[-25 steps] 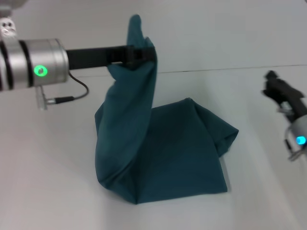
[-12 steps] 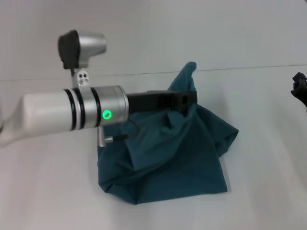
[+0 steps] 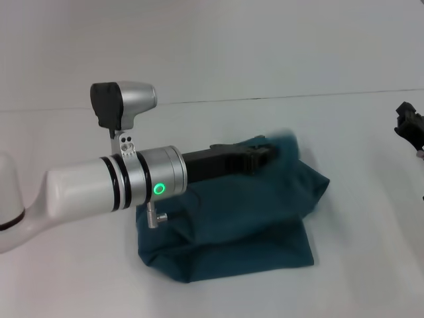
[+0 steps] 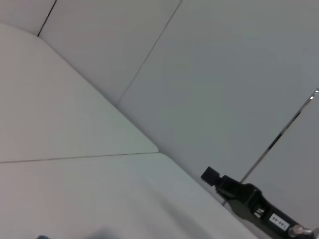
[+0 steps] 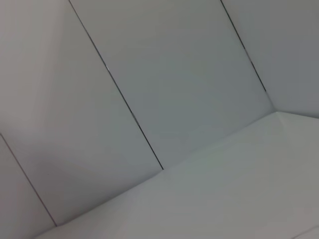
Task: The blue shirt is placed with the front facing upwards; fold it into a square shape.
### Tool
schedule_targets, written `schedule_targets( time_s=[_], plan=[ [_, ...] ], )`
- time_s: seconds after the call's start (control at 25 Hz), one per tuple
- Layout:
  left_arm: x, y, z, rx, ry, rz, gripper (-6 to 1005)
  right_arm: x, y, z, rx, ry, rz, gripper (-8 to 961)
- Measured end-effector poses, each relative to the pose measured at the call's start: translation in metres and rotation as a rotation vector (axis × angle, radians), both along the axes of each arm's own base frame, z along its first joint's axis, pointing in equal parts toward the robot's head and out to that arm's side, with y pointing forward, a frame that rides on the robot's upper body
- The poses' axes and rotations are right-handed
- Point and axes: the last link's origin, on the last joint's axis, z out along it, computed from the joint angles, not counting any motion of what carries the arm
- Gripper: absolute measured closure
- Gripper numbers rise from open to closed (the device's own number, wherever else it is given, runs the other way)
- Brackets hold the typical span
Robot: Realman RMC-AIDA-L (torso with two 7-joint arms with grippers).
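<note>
Left hand [image 3: 265, 157] clamped on an edge of the dark teal-blue cotton shirt [image 3: 252, 218], low over the bundled cloth on the white tabletop [image 3: 358, 278]. Right hand [image 3: 409, 124] at the right edge, well apart; grip state: cannot tell.

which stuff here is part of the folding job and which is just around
Part of the job:
blue shirt, partly folded on the table
left gripper, low over the shirt's far edge

Just around:
right gripper, off at the right edge
white table

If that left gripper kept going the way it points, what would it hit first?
Probably the raised edge of the blue shirt right at the left gripper; beyond that only bare table. Depth is hard to judge.
</note>
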Motion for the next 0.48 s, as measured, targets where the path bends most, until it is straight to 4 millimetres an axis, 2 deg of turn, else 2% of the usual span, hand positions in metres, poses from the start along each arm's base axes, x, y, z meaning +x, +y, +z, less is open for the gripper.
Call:
schedule_targets(
  time_s=[0.28,0.48],
  plan=[
    [0.014,-0.011,0.001,0.006,-0.033,-0.095,908,-0.002,-0.001,-0.004,-0.040,-0.005,0.024,854],
    [-0.004,-0.027,0.026,0.140,-0.022,-0.196,702,-0.002,-0.005,0.014,-0.098,-0.040,0.125,851]
  ],
)
